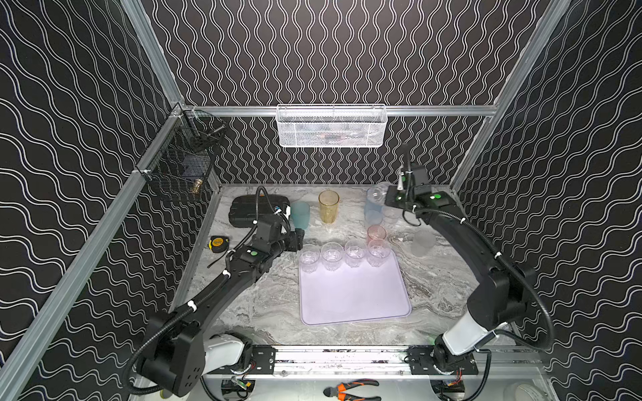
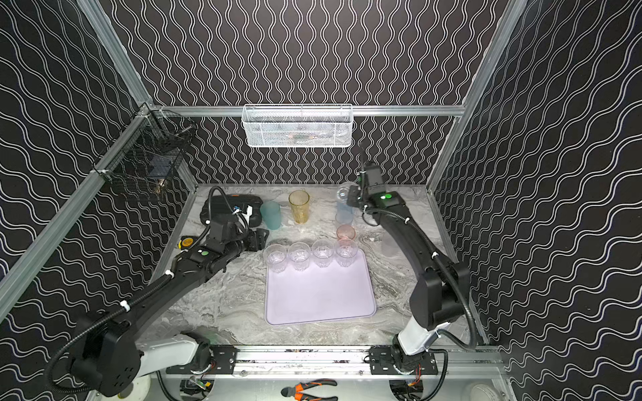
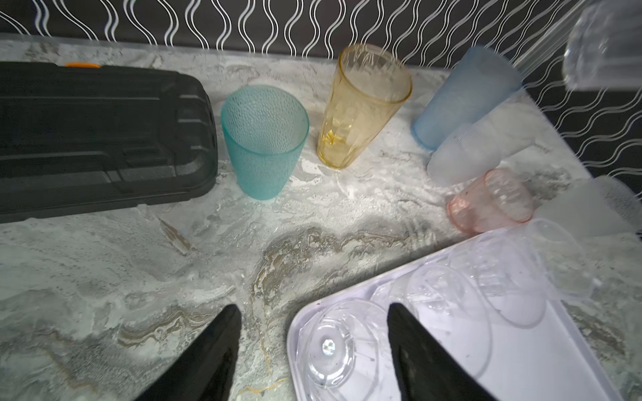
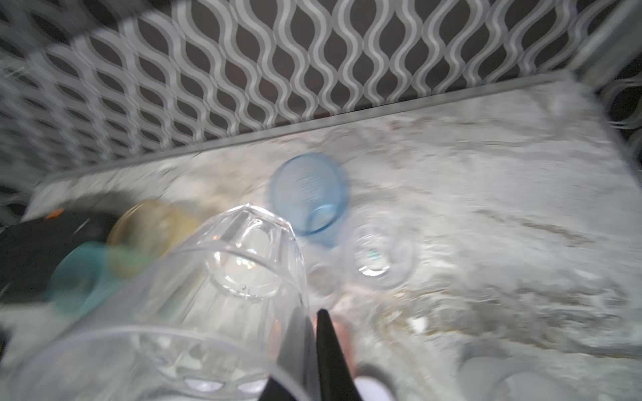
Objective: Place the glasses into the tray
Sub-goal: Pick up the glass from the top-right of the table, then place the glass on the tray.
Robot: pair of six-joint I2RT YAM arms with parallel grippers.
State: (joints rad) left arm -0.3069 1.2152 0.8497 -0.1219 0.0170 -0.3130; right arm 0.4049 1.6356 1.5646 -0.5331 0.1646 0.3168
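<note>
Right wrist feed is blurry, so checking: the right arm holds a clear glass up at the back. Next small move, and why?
Probably swing it over the bare part of the tray, on the near side of the four clear glasses along its far edge. The right gripper pinches the held clear glass by its wall, lifted off the table near the blue tumbler, so it looks ready to travel.

I see the grey marbled desk (image 1: 264, 312) carrying the lilac tray (image 1: 351, 298) near its middle and the black case (image 1: 250, 208) and tape measure (image 1: 217, 243) to the left. A teal glass (image 1: 300, 215), amber glass (image 1: 328, 207), blue glass (image 1: 373, 211), pink glass (image 1: 376, 233) and frosted glass (image 1: 422, 243) stand beyond the tray.
</note>
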